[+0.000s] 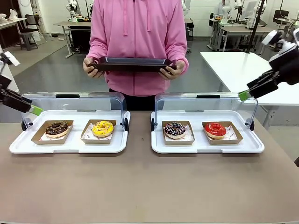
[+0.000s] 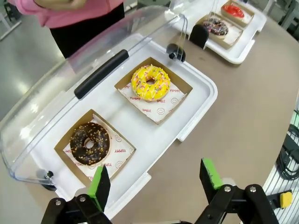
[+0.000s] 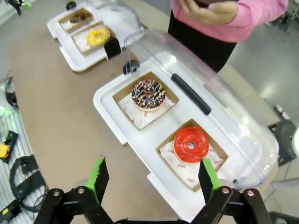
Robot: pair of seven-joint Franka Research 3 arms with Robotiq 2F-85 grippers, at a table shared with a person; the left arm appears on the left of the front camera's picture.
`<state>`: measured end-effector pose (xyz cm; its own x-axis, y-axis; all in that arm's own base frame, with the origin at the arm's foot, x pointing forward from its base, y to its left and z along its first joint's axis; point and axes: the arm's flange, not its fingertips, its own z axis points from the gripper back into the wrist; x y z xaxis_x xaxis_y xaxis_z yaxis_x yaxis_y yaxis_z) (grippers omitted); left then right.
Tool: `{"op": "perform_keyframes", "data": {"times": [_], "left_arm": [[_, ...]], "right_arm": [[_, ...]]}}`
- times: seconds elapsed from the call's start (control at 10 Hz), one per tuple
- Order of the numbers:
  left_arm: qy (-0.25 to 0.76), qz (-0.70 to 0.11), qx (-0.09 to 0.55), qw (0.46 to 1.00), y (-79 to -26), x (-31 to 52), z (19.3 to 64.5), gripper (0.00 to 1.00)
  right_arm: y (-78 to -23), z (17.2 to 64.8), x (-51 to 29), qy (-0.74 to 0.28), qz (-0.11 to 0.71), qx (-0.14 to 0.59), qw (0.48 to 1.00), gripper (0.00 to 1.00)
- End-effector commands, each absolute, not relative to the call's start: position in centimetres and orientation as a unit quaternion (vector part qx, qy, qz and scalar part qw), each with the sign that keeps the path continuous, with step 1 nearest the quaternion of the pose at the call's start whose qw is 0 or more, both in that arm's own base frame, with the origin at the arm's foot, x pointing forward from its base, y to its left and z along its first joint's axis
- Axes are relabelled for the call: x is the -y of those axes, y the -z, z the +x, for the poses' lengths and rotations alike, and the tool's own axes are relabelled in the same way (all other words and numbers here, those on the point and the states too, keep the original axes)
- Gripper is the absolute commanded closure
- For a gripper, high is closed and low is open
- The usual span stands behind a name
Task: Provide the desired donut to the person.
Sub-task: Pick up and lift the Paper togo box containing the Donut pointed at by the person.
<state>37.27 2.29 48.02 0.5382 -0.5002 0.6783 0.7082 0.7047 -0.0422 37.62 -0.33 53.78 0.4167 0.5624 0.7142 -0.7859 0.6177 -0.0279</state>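
The person [image 1: 138,42] in a pink hooded sweatshirt stands at the far side, holding a dark flat tray [image 1: 131,64] in both hands. Four donuts lie in brown paper boats: a chocolate one [image 1: 57,128] [image 2: 89,143] and a yellow one [image 1: 103,128] [image 2: 150,82] on the left, a sprinkled dark one [image 1: 174,129] [image 3: 147,93] and a red one [image 1: 215,129] [image 3: 191,143] on the right. My left gripper [image 1: 33,110] [image 2: 155,175] hovers open above the left tray's near corner. My right gripper [image 1: 244,95] [image 3: 153,170] hangs open above the right tray's outer end. Both are empty.
Each pair of donuts rests on a white tray [image 1: 70,145] [image 1: 208,147] whose clear domed lid [image 1: 74,100] [image 1: 205,101] stands tipped open at the back. The brown table [image 1: 149,186] is bare in front of the trays. A white table [image 1: 243,65] stands at the back right.
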Motion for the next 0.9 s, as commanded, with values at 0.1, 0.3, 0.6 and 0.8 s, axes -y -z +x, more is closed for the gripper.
{"op": "perform_keyframes", "data": {"times": [0.1, 0.3, 0.6, 0.8], "left_arm": [[0.352, -0.175, 0.355, 0.848, -49.0, -4.0, 37.2, 0.00], [0.356, -0.163, 0.347, 0.852, -50.1, -4.7, 36.9, 0.00], [0.335, -0.167, 0.371, 0.850, -50.5, -5.6, 36.6, 0.00], [0.344, -0.164, 0.373, 0.846, -50.9, -5.7, 36.7, 0.00]], "right_arm": [[-53.1, 36.6, 1.8, -0.414, 0.183, 0.372, 0.810, 0.00], [-52.8, 36.5, 2.5, -0.418, 0.191, 0.384, 0.801, 0.00], [-52.9, 36.1, 2.9, -0.412, 0.199, 0.415, 0.786, 0.00], [-53.2, 36.0, 2.7, -0.411, 0.199, 0.437, 0.775, 0.00]]}}
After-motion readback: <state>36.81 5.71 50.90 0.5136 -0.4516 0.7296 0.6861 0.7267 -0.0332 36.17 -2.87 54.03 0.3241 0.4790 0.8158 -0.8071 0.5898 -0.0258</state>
